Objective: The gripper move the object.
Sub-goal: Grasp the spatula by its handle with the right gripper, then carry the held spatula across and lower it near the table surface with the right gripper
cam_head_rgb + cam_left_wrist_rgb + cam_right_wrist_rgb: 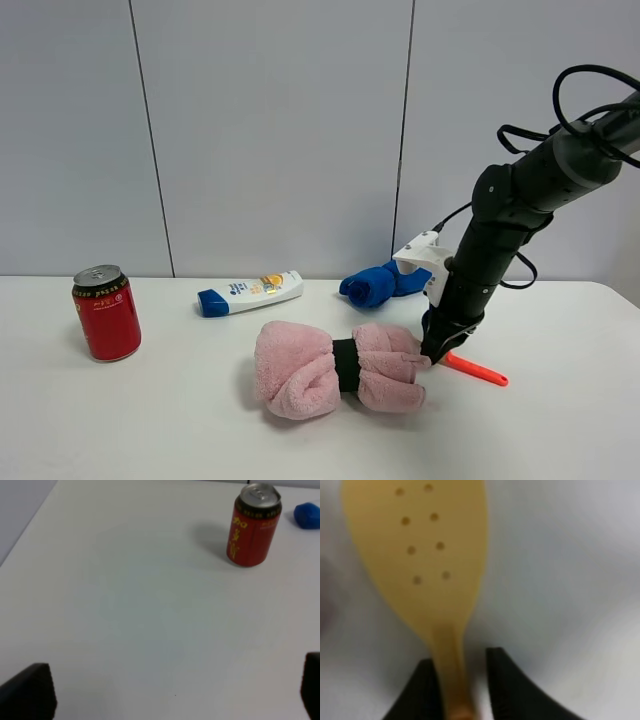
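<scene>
- Two black fingers of the right gripper straddle the thin neck of the scoop. One finger touches it and a sliver of table shows beside the other, so the claw is slightly apart and not clamped.
- Right of centre in the high view, the scoop lies on the white table. Its orange-red handle pokes toward the lower right from under the claw.
- Gripping at the neck looks deliberate, since it is the narrowest part and fits between the fingers.
- Just left of the claw sits a pink rolled towel, seemingly touching it. Any lift probably needs to go upward or rightward to avoid snagging.
- Well apart, the left gripper has its fingers spread wide and holds nothing. It is likely parked clear, near a red can at the far left.
</scene>
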Motion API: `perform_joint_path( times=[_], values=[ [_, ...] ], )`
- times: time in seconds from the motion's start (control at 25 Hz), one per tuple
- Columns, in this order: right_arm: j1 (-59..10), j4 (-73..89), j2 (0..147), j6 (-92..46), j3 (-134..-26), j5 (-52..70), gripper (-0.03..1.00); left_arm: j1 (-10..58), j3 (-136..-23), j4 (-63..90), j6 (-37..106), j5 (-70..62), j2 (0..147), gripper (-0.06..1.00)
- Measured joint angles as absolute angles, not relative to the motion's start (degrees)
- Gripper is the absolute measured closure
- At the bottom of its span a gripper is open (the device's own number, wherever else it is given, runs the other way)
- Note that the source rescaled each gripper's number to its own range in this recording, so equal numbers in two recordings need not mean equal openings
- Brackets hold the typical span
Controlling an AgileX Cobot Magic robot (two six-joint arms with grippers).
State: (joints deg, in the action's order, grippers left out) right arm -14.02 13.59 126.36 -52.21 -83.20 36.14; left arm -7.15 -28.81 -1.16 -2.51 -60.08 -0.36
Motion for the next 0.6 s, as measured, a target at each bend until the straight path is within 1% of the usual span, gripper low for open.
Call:
perform_joint_path(
  times=[0.04, 0.08, 0.4, 0.6],
  values=[
    [-14.0, 13.6, 126.4, -52.1, -83.2, 36.4, 0.96, -7.1, -28.8, -1.2, -2.5, -60.1, -0.4, -0.06],
    [-14.0, 13.6, 126.4, -52.0, -83.2, 36.7, 0.97, -7.1, -28.8, -1.2, -2.5, -60.1, -0.4, -0.06],
    [-14.0, 13.6, 126.0, -46.7, -83.2, 38.6, 0.97, -7.1, -28.8, -1.2, -2.5, -60.1, -0.4, -0.06],
    [-14.0, 13.4, 122.1, -46.0, -83.2, 41.3, 0.97, -7.1, -28.8, -1.2, -2.5, -60.1, -0.4, -0.06]
  ],
)
